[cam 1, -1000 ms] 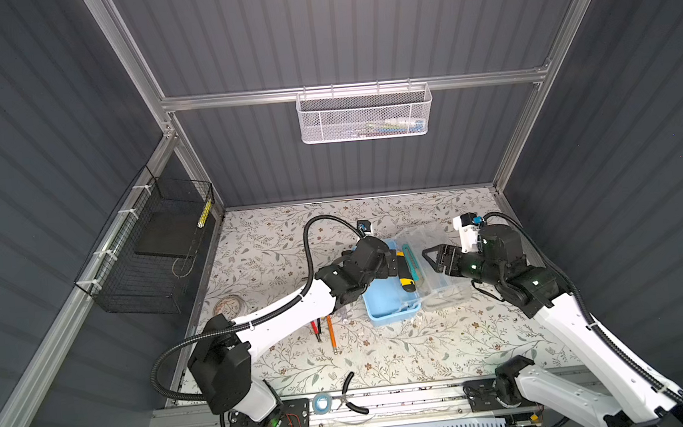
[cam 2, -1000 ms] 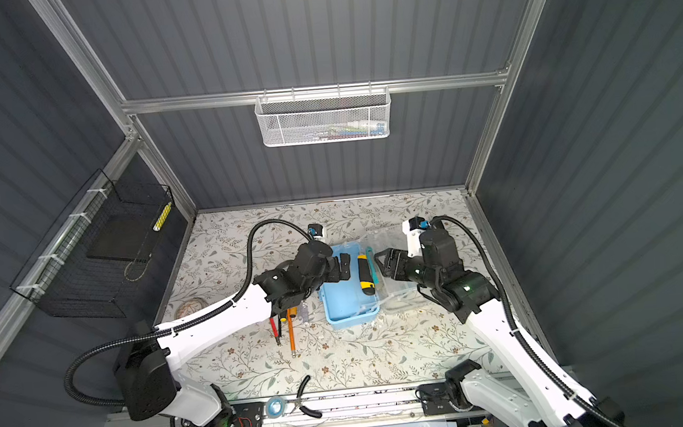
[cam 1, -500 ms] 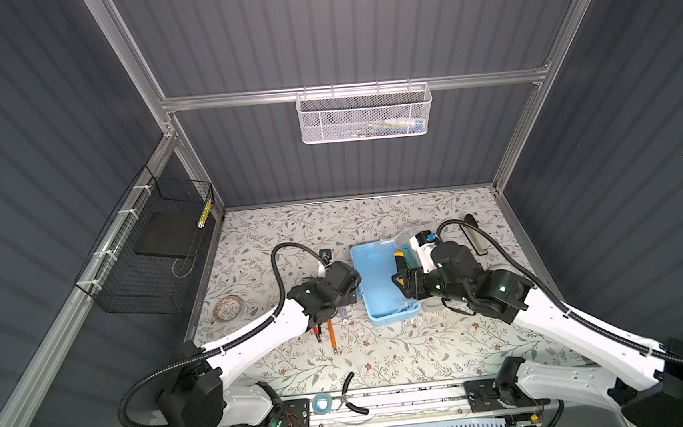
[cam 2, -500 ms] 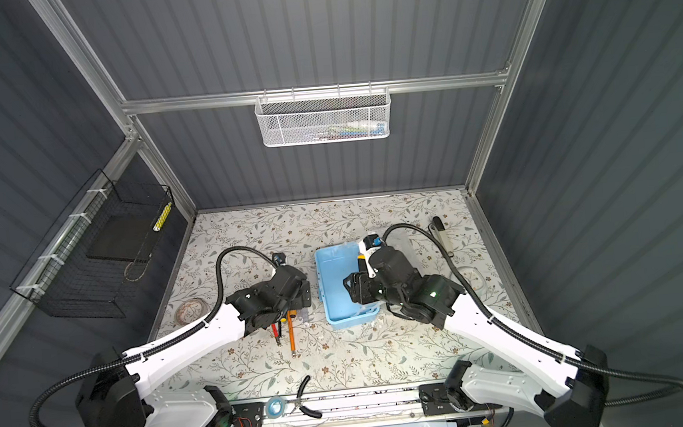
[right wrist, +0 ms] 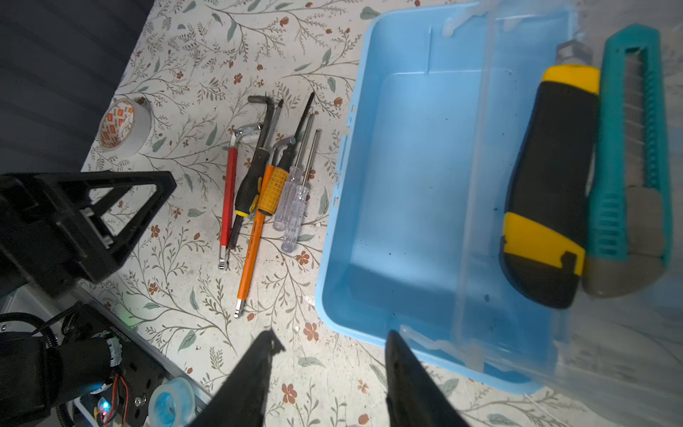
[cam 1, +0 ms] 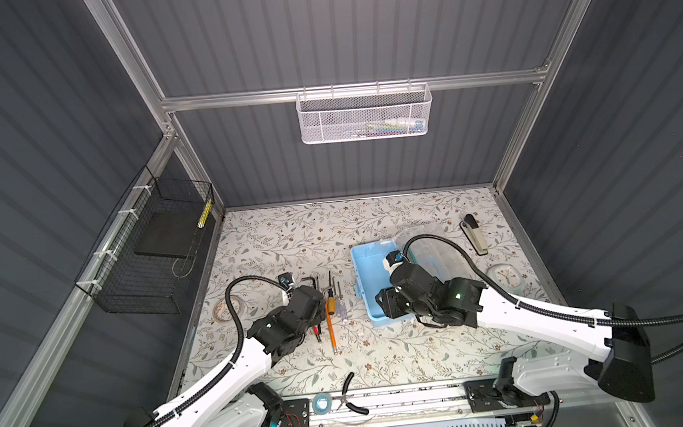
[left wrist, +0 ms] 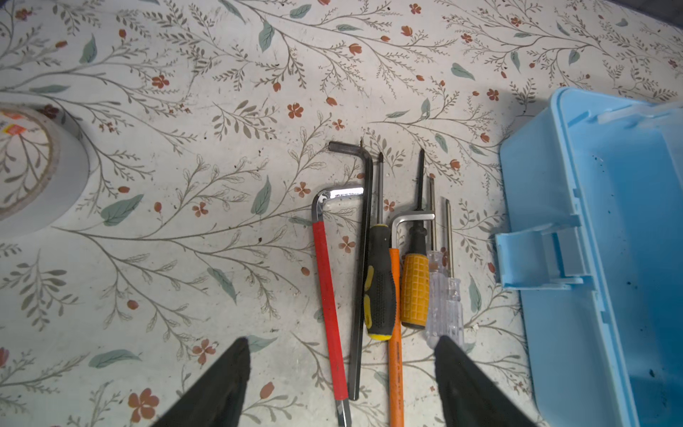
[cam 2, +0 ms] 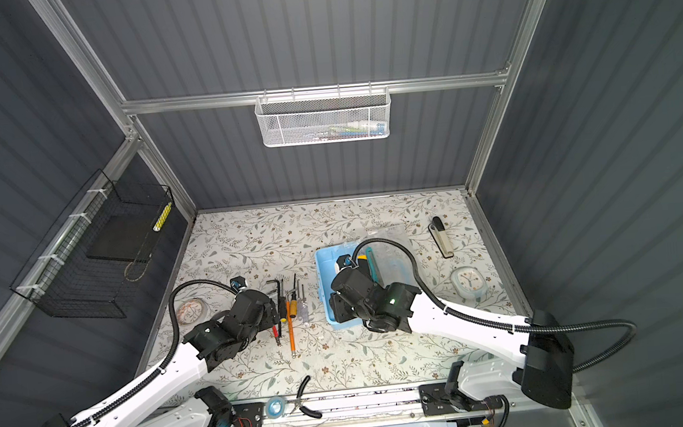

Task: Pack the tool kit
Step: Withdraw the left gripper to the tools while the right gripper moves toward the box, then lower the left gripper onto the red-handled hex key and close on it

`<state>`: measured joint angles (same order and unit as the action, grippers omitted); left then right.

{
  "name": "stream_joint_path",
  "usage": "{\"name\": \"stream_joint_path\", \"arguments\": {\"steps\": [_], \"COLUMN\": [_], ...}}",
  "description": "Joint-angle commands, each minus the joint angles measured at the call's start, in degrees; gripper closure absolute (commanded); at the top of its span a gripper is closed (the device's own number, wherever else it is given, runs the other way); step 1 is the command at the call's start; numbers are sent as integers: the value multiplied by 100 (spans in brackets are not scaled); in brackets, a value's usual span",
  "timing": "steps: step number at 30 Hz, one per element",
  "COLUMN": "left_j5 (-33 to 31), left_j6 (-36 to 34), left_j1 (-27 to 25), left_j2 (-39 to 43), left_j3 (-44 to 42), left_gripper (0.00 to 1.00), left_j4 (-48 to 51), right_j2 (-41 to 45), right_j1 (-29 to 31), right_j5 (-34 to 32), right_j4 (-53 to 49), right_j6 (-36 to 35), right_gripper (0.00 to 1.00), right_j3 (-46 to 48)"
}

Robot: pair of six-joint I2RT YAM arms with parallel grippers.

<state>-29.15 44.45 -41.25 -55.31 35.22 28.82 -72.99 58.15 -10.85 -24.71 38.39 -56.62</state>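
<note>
The light blue plastic tool box [cam 1: 364, 271] sits open just right of the table's middle, its clear lid [cam 1: 438, 252] folded out on the side away from the loose tools and its blue floor bare on the side nearer them. A black-and-yellow utility knife [right wrist: 550, 177] and a teal snap-off cutter [right wrist: 628, 155] lie side by side along the lid side; whether on or under clear plastic, I cannot tell. The box's blue latch [left wrist: 536, 255] juts toward a tight row of tools, leaving only a narrow strip of bare table. The row runs from two clear-handled screwdrivers [left wrist: 445, 303] nearest the box through an orange-handled screwdriver [left wrist: 415, 292], an orange-sleeved hex key [left wrist: 395, 351], a black-and-yellow screwdriver [left wrist: 379, 281] and a long black hex key [left wrist: 364, 258] to a red-sleeved hex key [left wrist: 329, 288], all touching or overlapping and roughly parallel to the box wall. The left gripper [left wrist: 342, 344] hovers over their handle ends, jaws spread wide across most of the row and gripping nothing. The right gripper [right wrist: 332, 335] hangs at the box's front corner, jaws moderately parted and empty, one fingertip over bare table, the other at the rim. Open room lies behind the tools and box up to the back wall, and left toward a white roll of tape [cam 1: 225, 309]. Right of the lid sit a white square clock [cam 1: 503, 279] and a pale-and-black oblong tool [cam 1: 473, 235]. Black-handled pliers [cam 1: 346, 384] and a small blue tape roll [cam 1: 322, 403] lie at the front rail. The floral-print table cover [cam 1: 291, 235] is enclosed by dark grey ribbed walls, with a black wire basket [cam 1: 155, 254] on the left wall and a white mesh basket [cam 1: 365, 114] on the back rail.
</note>
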Motion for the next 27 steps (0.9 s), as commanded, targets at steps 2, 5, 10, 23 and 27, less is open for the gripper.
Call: {"name": "stream_joint_path", "arguments": {"steps": [2, 5, 10, 23, 27], "left_j5": [-20, 190, 411, 490, 499], "left_j6": [-71, -53, -49, -154, -271], "left_j1": [154, 312, 531, 772, 891], "left_j2": [-195, -461, -767, -1553, -1752], "left_j3": [-89, -157, -409, -451, -381], "left_gripper": [32, 38, 47, 58, 59], "left_j4": [-285, -429, -847, -1507, -1546], "right_j2": [27, 38, 158, 242, 166], "right_j1": [27, 30, 29, 15, -22], "right_j5": [-193, -168, -148, -244, -244], "right_j4": [195, 369, 597, 851, 1011], "right_j6": [170, 292, 456, 328, 268], "right_gripper": [54, 54, 54, 53, 52], "right_j3": [151, 291, 594, 716, 758]}}
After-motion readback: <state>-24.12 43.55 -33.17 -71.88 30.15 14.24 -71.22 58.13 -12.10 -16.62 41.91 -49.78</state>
